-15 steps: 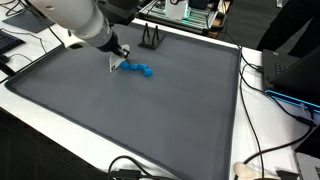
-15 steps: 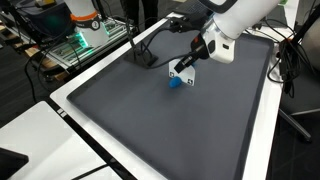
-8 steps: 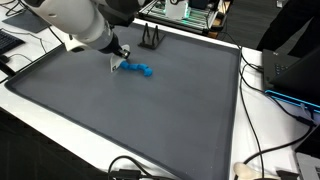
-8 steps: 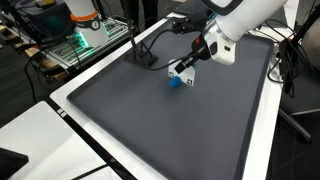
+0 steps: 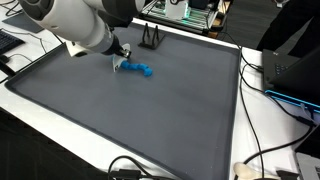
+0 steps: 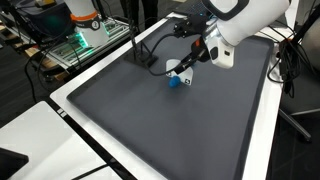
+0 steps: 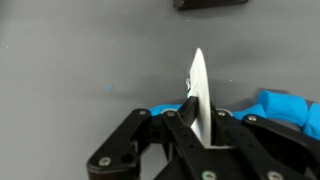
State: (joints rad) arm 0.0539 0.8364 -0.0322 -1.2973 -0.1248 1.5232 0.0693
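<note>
My gripper [image 7: 197,105] is shut on a thin white flat piece [image 7: 198,80], seen edge-on and standing upright between the fingers. A lumpy blue object [image 7: 285,108] lies on the grey mat [image 7: 70,60] just to the right of the jaws. In both exterior views the gripper [image 5: 119,54] [image 6: 192,62] hangs low over the mat. The white piece [image 5: 116,65] [image 6: 178,68] points down right beside the blue object [image 5: 141,70] [image 6: 175,82]. Whether the two touch I cannot tell.
A small black stand [image 5: 150,38] [image 6: 139,52] sits near the mat's far edge, and shows as a dark bar [image 7: 210,4] in the wrist view. Cables [image 5: 262,160] and electronics [image 6: 82,40] surround the white table rim [image 5: 245,120].
The arm has swung slightly, and the white piece has turned a little beside the blue object. The grip is unchanged.
</note>
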